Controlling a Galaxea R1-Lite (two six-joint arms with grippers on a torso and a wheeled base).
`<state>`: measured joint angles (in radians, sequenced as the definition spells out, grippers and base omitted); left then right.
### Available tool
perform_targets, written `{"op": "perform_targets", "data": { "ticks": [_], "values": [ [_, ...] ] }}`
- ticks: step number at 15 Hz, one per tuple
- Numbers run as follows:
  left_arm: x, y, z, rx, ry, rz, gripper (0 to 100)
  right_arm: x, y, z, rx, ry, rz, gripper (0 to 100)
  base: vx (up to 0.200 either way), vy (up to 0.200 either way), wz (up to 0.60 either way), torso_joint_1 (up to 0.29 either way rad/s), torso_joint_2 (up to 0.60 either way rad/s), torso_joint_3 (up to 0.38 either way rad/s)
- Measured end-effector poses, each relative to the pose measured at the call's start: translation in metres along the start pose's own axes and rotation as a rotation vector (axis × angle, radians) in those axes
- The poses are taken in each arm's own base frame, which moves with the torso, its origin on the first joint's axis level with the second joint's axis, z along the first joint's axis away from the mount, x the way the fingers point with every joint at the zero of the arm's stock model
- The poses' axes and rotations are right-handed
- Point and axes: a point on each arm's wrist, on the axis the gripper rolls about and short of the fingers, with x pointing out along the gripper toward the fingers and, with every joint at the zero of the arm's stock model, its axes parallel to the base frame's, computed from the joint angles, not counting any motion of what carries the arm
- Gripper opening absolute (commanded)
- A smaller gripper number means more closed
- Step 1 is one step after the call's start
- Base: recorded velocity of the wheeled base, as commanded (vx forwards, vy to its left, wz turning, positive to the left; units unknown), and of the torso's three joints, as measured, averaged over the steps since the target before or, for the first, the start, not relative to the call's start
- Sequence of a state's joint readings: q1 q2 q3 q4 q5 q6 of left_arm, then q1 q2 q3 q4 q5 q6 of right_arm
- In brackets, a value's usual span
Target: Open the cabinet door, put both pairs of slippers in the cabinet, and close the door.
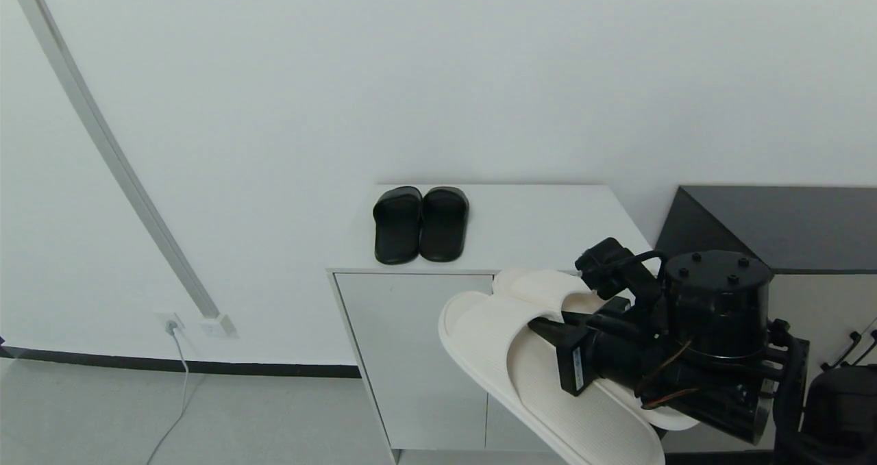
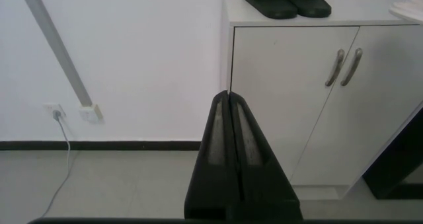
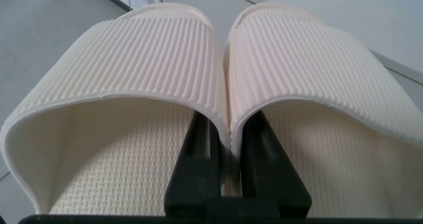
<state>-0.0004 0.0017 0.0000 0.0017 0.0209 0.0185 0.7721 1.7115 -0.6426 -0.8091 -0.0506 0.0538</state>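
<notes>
Between the fingers (image 3: 198, 161) of the right gripper (image 3: 227, 128) you have only the two inner strap walls of the cream slippers (image 3: 132, 72), pressed one against the other. Each finger sits inside one slipper, under its ribbed strap, and the toes reach out beyond the fingertips. The fingers are closed on this thin double wall and on nothing else, so I judge the hold to be the weak point. The long soles hang free on both outer sides of the fingers, and a quick swing or a tilt of the wrist could let one slipper slide out or turn around the pinch.

Beyond these fingertips stands the white cabinet (image 1: 411, 355), and its doors (image 2: 291, 98) are shut. The held pair seems to hang in front of them, so a door swinging outward may strike the soles and pull them loose.

The left gripper (image 2: 229, 102) has its fingers pressed together with nothing between them. The door handles (image 2: 346, 67) are ahead of its fingertips, well apart from them. You must open the fingers before the approach, otherwise they will only push against the handle. The black slippers (image 1: 420, 224) lie side by side on the cabinet top (image 1: 548, 225), above and beyond those fingertips and near the front edge, where a high approach could knock them.
</notes>
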Motion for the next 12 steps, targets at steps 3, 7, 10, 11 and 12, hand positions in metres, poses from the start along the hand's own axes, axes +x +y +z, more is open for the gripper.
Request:
{"op": "perform_targets", "data": {
  "ticks": [3, 7, 10, 11, 12],
  "values": [
    [0.0000, 0.0000, 0.0000, -0.012, 0.000, 0.001, 0, -0.0004, 0.0020, -0.0009, -0.002, 0.003, 0.006, 0, 0.000, 0.000, 0.00, -0.076, 0.18, 0.096],
    [0.0000, -0.0001, 0.0000, -0.012, 0.000, -0.004, 100, -0.0007, 0.0024, -0.0020, -0.003, 0.007, 0.008, 0, 0.000, 0.000, 0.00, -0.171, 0.41, 0.220],
    [0.0000, -0.0002, 0.0001, -0.012, -0.001, -0.008, 100, -0.0009, 0.0032, -0.0026, -0.004, 0.009, 0.009, 0, 0.000, 0.000, 0.00, -0.227, 0.54, 0.307],
    [-0.0001, -0.0002, 0.0002, -0.012, -0.001, -0.007, 100, -0.0009, 0.0034, -0.0027, -0.004, 0.009, 0.010, 0, 0.000, 0.000, 0.00, -0.237, 0.56, 0.310],
    [-0.0001, -0.0002, 0.0003, -0.012, -0.001, -0.007, 100, -0.0012, 0.0037, -0.0036, -0.004, 0.012, 0.011, 0, 0.000, 0.000, 0.00, -0.237, 0.56, 0.325]
  ]
}}
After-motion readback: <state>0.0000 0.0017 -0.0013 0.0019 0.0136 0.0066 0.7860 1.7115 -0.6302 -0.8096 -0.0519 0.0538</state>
